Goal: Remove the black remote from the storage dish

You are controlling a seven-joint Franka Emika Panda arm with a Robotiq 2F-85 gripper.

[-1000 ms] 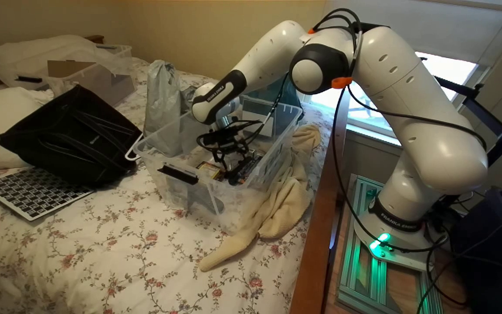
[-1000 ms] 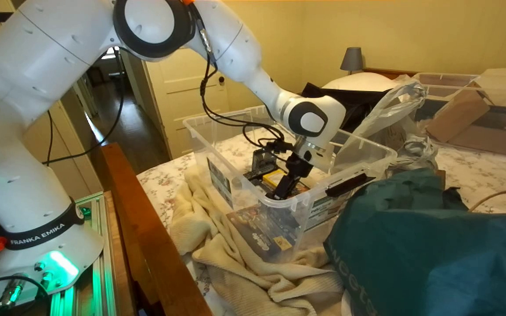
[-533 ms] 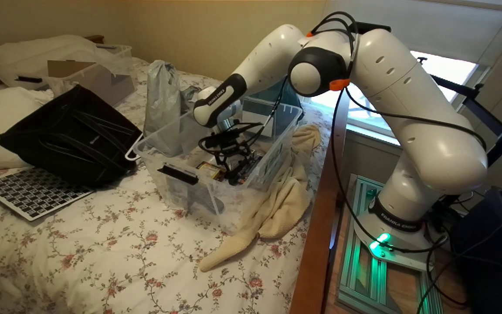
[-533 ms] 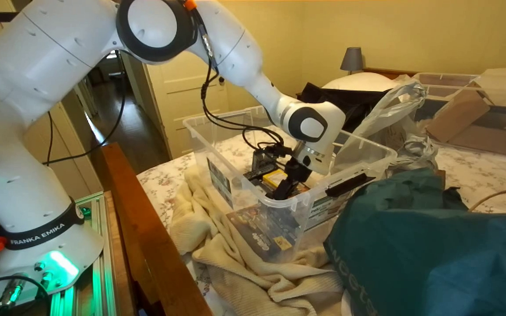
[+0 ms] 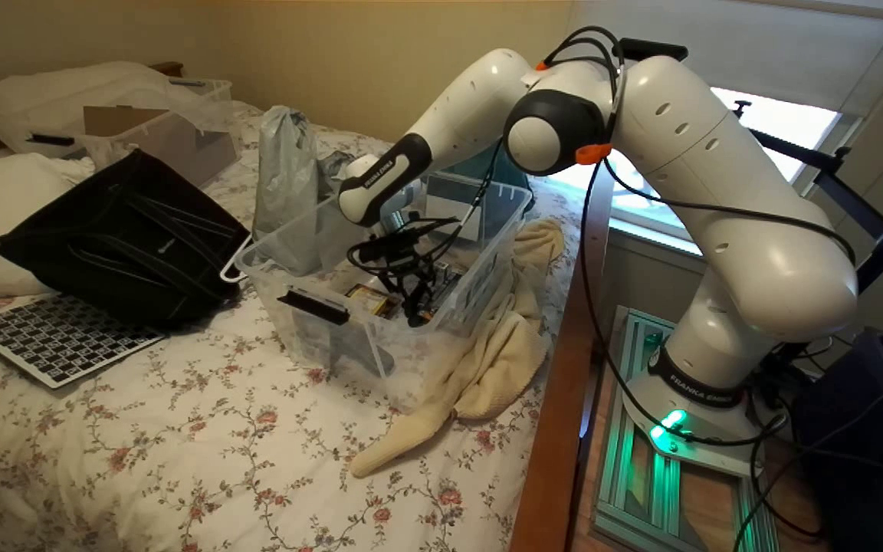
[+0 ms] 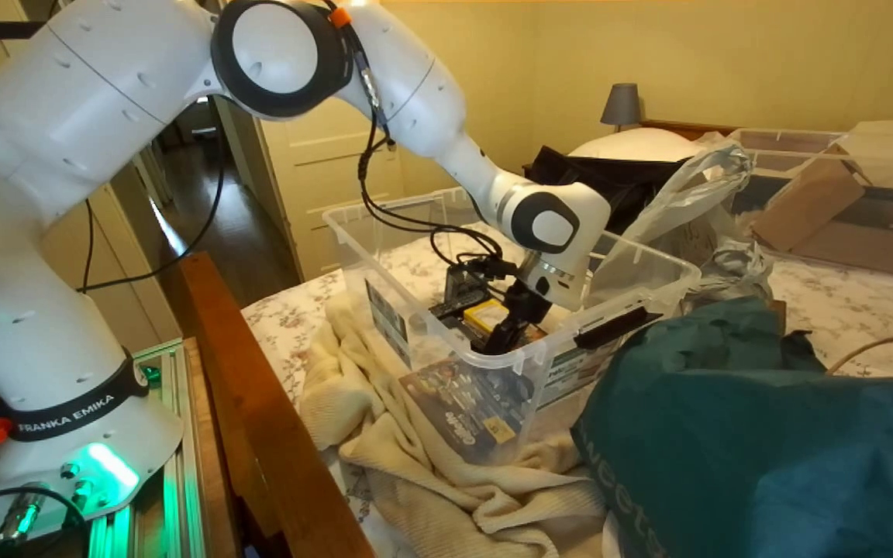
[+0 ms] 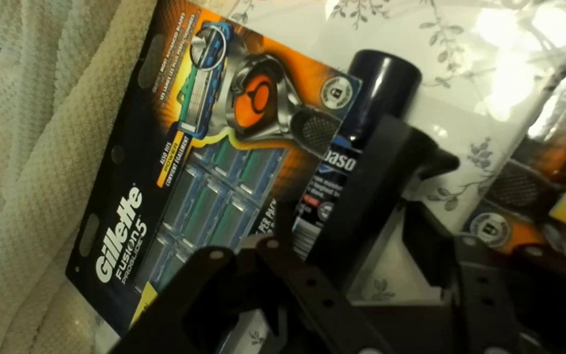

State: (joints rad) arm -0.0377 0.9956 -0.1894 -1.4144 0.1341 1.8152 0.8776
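The see-through storage dish (image 5: 300,333) stands on the bed and also shows in an exterior view (image 6: 652,254). A black bar with button-like specks (image 6: 459,304), apparently the remote, lies in it beside a yellow package. My gripper (image 7: 349,216) is down inside the dish near one corner, also visible in both exterior views (image 5: 413,303) (image 6: 502,335). Its fingers stand apart. A long black object (image 7: 361,206) with a side nub lies between them; I cannot tell what it is. Gaps show beside both fingers, and the right fingertip overlaps its edge.
A dark can (image 7: 386,78) and an orange-black Gillette pack (image 7: 165,196) lie under the gripper. The yellow package (image 6: 485,314) is close by. A cream blanket (image 5: 495,360) runs along the dish. A grey bag (image 5: 284,184), black case (image 5: 127,238) and teal bag (image 6: 725,434) stand around it.
The arm's elbow has sunk and the gripper has moved slightly lower within the dish. The long dark shape by the fingers in an exterior view is now mostly hidden.
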